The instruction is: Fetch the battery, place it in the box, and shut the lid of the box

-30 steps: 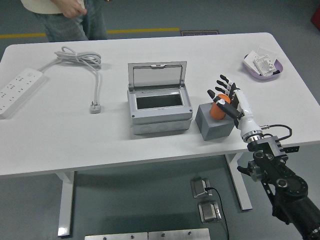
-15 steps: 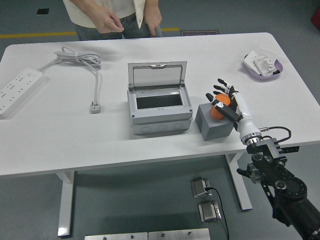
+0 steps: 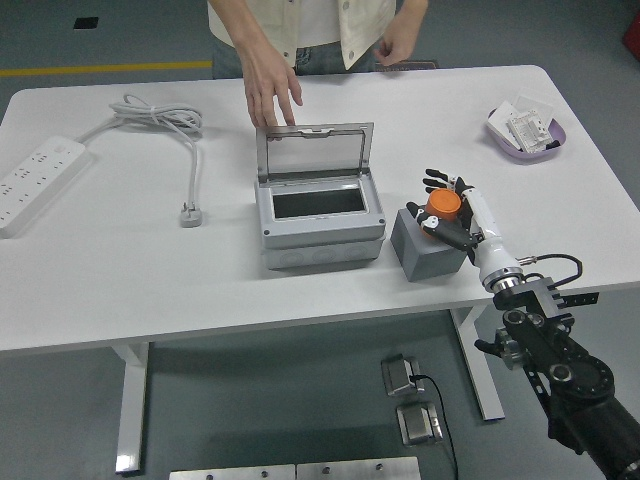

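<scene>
The orange battery (image 3: pixel 441 207) is gripped by the right hand (image 3: pixel 452 211), whose black fingers (image 3: pixel 437 178) are curled around it. The battery is at the top of a small grey block (image 3: pixel 428 252), which is set on the white surface (image 3: pixel 150 280) right beside the box (image 3: pixel 318 215). Whether the battery is touching the block cannot be told.

The grey box is placed near the middle of the surface. Its clear lid (image 3: pixel 314 152) is stood up at the back, so the box is open, and a dark space is seen inside.

A person is seen at the far side. One of the person's hands (image 3: pixel 270 92) is held out over the far part of the surface, with the fingertips just at the top edge of the lid. The other hand (image 3: pixel 398 47) is kept back near the person's body.

A white power strip (image 3: pixel 35 182) is laid at the left, with its grey cable (image 3: pixel 160 122) looped beside it. A purple tray (image 3: pixel 527 131) with small white things in it is set at the far right.
</scene>
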{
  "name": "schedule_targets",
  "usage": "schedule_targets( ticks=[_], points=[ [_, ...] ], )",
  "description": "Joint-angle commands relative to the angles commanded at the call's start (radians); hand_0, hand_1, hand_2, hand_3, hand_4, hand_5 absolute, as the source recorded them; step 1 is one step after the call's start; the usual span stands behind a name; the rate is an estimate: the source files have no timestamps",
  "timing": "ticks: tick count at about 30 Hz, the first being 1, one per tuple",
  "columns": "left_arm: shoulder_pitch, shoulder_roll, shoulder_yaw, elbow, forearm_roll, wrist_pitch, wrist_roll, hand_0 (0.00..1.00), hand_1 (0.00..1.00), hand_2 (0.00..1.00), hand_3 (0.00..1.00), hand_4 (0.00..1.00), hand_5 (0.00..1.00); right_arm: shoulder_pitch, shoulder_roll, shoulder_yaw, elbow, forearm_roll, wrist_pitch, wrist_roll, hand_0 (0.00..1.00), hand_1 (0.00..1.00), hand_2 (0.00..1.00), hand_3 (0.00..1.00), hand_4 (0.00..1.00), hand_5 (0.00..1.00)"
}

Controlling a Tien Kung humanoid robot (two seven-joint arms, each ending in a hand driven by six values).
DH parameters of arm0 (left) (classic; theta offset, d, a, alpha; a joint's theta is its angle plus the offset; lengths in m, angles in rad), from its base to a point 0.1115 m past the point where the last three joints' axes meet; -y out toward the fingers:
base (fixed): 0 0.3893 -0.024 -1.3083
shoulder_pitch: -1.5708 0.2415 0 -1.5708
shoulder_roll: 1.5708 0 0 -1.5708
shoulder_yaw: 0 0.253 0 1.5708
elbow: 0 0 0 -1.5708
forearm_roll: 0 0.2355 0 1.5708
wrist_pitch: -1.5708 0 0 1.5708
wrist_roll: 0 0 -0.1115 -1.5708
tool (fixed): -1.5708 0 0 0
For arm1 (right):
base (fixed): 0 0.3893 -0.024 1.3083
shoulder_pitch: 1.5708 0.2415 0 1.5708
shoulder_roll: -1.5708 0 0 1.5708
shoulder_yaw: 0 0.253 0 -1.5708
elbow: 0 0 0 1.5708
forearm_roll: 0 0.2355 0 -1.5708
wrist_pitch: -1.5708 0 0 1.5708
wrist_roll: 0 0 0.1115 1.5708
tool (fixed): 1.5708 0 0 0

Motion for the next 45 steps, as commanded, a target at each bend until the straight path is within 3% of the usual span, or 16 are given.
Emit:
schedule_targets(
  ticks=[17, 18, 23, 24, 29, 30, 35, 36, 41, 42, 45],
  points=[
    [0.003, -0.001, 0.005, 0.0, -0.001, 0.001, 0.0, 0.612, 0.638, 0.611, 0.598, 0.618, 0.137, -0.007, -0.001, -0.032, 0.011, 0.069, -0.012, 0.003, 0.848, 0.825, 0.83, 0.85, 0.739, 0.076],
    [0.003, -0.001, 0.006, 0.0, -0.001, 0.0, 0.0, 0.612, 0.638, 0.61, 0.598, 0.619, 0.133, -0.008, 0.0, -0.034, 0.011, 0.073, -0.012, 0.002, 0.743, 0.75, 0.753, 0.802, 0.31, 0.002],
    [0.004, -0.001, 0.006, 0.0, -0.002, 0.001, 0.0, 0.612, 0.638, 0.61, 0.598, 0.619, 0.133, -0.011, 0.003, -0.038, 0.014, 0.081, -0.019, -0.011, 0.743, 0.75, 0.753, 0.802, 0.31, 0.002],
    [0.004, -0.001, 0.007, 0.0, -0.003, 0.001, 0.0, 0.612, 0.638, 0.61, 0.599, 0.62, 0.129, -0.011, 0.003, -0.037, 0.015, 0.079, -0.02, -0.014, 0.649, 0.627, 0.634, 0.663, 0.002, 0.002],
    [0.004, 0.0, 0.005, 0.0, -0.003, 0.001, 0.0, 0.612, 0.638, 0.61, 0.599, 0.62, 0.129, -0.011, 0.002, -0.032, 0.029, 0.066, -0.019, -0.039, 0.649, 0.627, 0.634, 0.663, 0.002, 0.002],
    [0.004, 0.0, 0.004, 0.0, -0.003, 0.001, 0.0, 0.613, 0.638, 0.61, 0.599, 0.622, 0.124, -0.011, 0.002, -0.032, 0.032, 0.064, -0.018, -0.044, 0.515, 0.542, 0.556, 0.518, 0.002, 0.002],
    [0.004, 0.0, 0.002, 0.0, -0.003, 0.0, -0.002, 0.613, 0.638, 0.61, 0.599, 0.622, 0.124, -0.006, 0.001, -0.034, 0.045, 0.067, -0.009, -0.057, 0.515, 0.542, 0.556, 0.518, 0.002, 0.002],
    [0.004, 0.0, 0.002, 0.0, -0.003, -0.001, -0.002, 0.613, 0.638, 0.611, 0.599, 0.623, 0.121, -0.005, 0.0, -0.034, 0.049, 0.068, -0.007, -0.059, 0.49, 0.511, 0.529, 0.41, 0.002, 0.002],
    [0.004, -0.001, 0.001, 0.0, -0.006, -0.002, -0.002, 0.613, 0.638, 0.611, 0.599, 0.623, 0.121, 0.002, -0.005, -0.035, 0.073, 0.078, -0.002, -0.063, 0.49, 0.511, 0.529, 0.41, 0.002, 0.002],
    [0.005, -0.001, 0.001, 0.0, -0.006, -0.002, -0.002, 0.613, 0.639, 0.611, 0.599, 0.623, 0.121, 0.005, -0.006, -0.035, 0.078, 0.081, -0.001, -0.063, 0.48, 0.491, 0.504, 0.342, 0.002, 0.002],
    [0.005, -0.001, 0.002, 0.0, -0.008, -0.003, -0.001, 0.613, 0.639, 0.611, 0.599, 0.623, 0.121, 0.016, -0.011, -0.036, 0.093, 0.093, -0.001, -0.062, 0.48, 0.491, 0.504, 0.342, 0.002, 0.002]
  ],
)
